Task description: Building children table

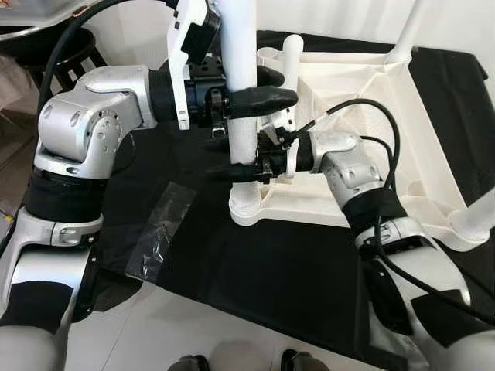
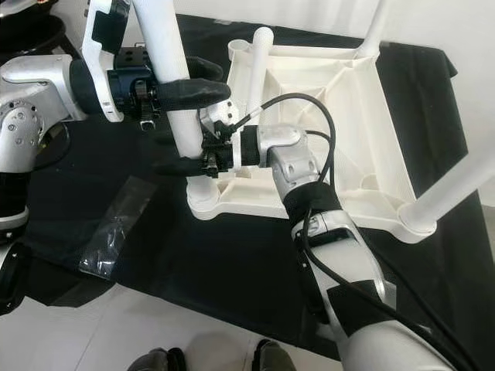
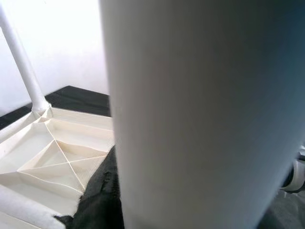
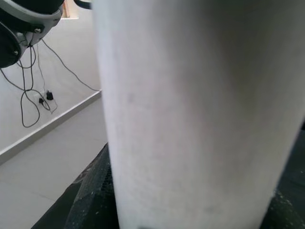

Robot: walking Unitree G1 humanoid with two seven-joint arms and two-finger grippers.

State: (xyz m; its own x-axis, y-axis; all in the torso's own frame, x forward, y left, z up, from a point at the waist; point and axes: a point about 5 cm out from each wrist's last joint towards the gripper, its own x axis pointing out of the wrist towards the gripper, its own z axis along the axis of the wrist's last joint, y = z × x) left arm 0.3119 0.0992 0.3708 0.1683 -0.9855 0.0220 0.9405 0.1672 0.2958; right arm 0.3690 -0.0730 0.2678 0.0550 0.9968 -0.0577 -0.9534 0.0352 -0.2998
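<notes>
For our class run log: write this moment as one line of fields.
left gripper: shut on table leg, high | right gripper: shut on table leg, low | tabletop: upside down on black cloth | plastic bag: on cloth

My head pair looks down and forward from above onto the upturned tabletop (image 1: 363, 85) on the black cloth (image 1: 255, 263); both eyes share this, the right one shifted sideways. Each wrist camera sits very close against the white leg (image 3: 200, 114), which I also see standing upright in the head views.
</notes>
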